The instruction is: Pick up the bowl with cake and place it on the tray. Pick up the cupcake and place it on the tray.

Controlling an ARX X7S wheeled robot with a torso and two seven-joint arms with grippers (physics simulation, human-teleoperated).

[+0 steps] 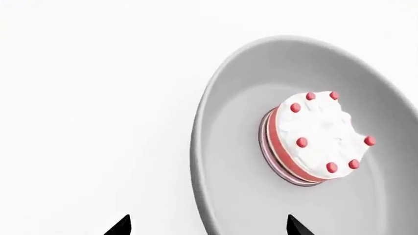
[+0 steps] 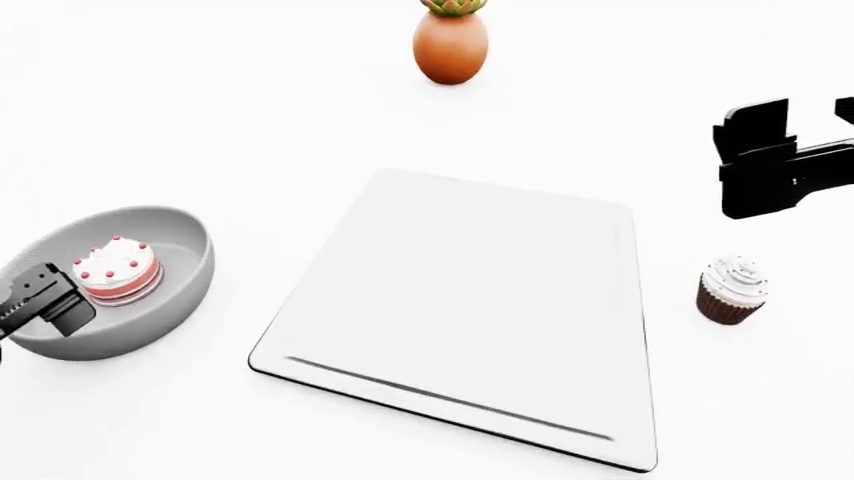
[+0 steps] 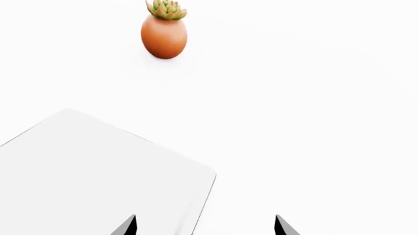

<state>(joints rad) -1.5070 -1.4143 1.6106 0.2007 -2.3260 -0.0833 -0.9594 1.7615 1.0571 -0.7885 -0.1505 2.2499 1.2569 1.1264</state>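
The grey bowl (image 2: 167,285) sits on the white surface at the left of the head view, with the white-frosted cake (image 2: 116,268) inside it. My left gripper (image 2: 38,300) is open at the bowl's near-left rim. In the left wrist view its fingertips (image 1: 123,226) stand one outside and one inside the bowl's wall (image 1: 203,147), with the cake (image 1: 316,137) beyond. The tray (image 2: 467,300) lies empty in the middle. The cupcake (image 2: 731,290) stands right of the tray. My right gripper (image 3: 205,226) is open and empty, above the tray's far right corner (image 3: 196,181).
A brown pot with a green succulent (image 2: 451,42) stands at the back, beyond the tray; it also shows in the right wrist view (image 3: 164,33). The right arm's black body (image 2: 781,160) hangs above and behind the cupcake.
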